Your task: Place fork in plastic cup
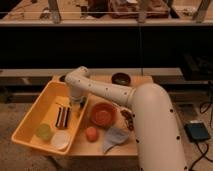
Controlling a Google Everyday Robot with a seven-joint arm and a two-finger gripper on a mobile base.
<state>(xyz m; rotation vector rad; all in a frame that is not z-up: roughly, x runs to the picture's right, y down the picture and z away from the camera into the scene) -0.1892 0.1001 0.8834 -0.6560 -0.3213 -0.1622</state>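
My gripper (76,104) hangs inside the yellow bin (29,120), at its right side, low over the bin floor. A thin, stick-like line just left of it, above the dark striped utensils (62,117), looks like the fork (63,105); I cannot tell whether the gripper touches it. The translucent light-green plastic cup (44,131) stands upright in the bin's near corner, well to the lower left of the gripper. A white round cup (60,140) stands right beside it.
On the wooden table to the right of the bin are a red bowl (103,114), an orange fruit (91,133), a grey-blue cloth (116,138) and a dark bowl (120,78) at the back. My white arm (150,115) crosses the table's right side.
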